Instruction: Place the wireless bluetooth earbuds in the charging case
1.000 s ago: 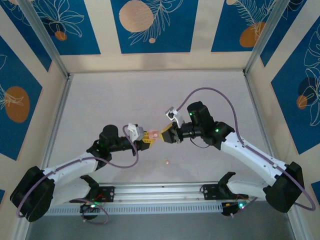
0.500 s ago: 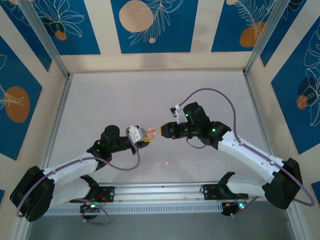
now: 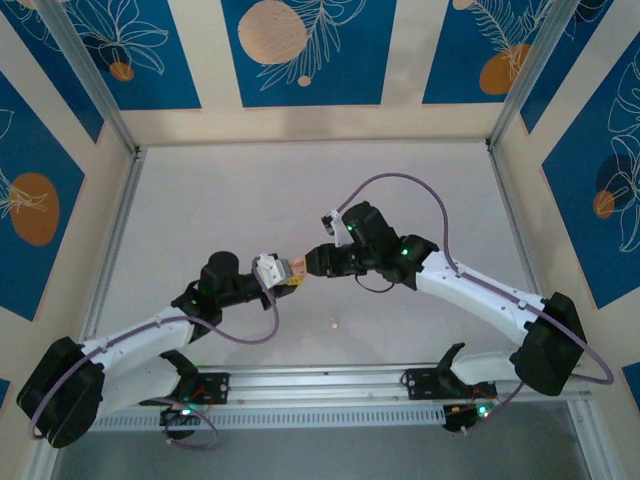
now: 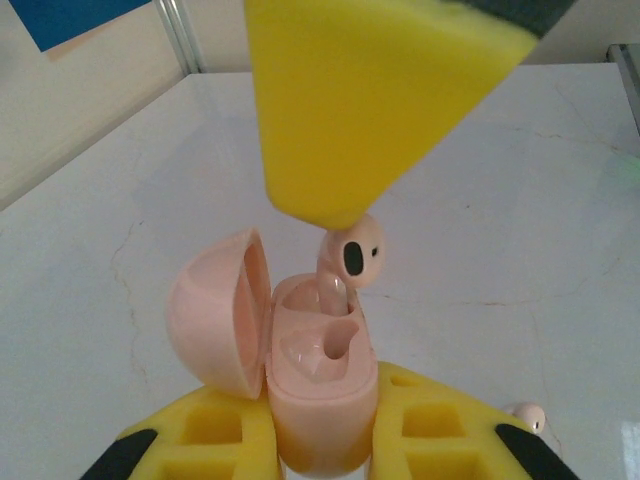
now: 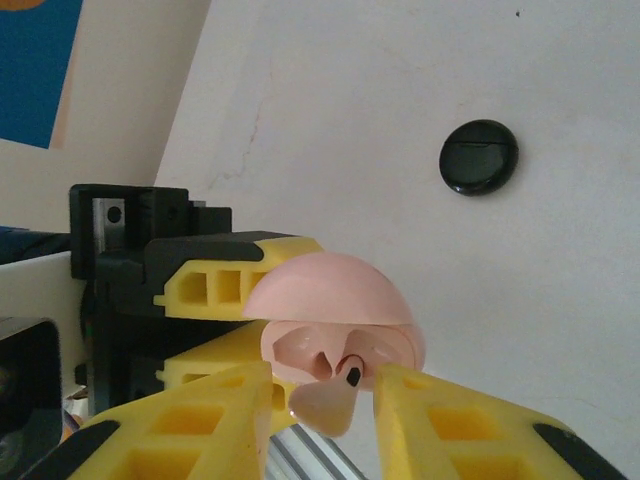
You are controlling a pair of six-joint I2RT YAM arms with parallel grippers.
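Two pincers meet mid-table, and from above the join is tiny. The left gripper (image 3: 283,271) is clamped on the open pink charging case (image 3: 298,266). Just right of the case, the right gripper (image 3: 318,262) is part open around a pink earbud (image 4: 352,255), too small to make out from up there.

The left wrist camera clears it up. The lid swings open to the case's left and the body is wedged between yellow fingers cut off at the frame's bottom. The bud hangs over the case's opening with its stem reaching in; whether it's seated, I can't tell. A second pale earbud (image 4: 527,413) lies on the table (image 3: 250,200) right of the case, apart from it.

The right wrist camera adds a black round case (image 5: 479,156), lying shut well beyond the pink one. The tabletop is white and faintly veined. Walls (image 3: 300,50) of blue-and-cream leaf panels stand around it.
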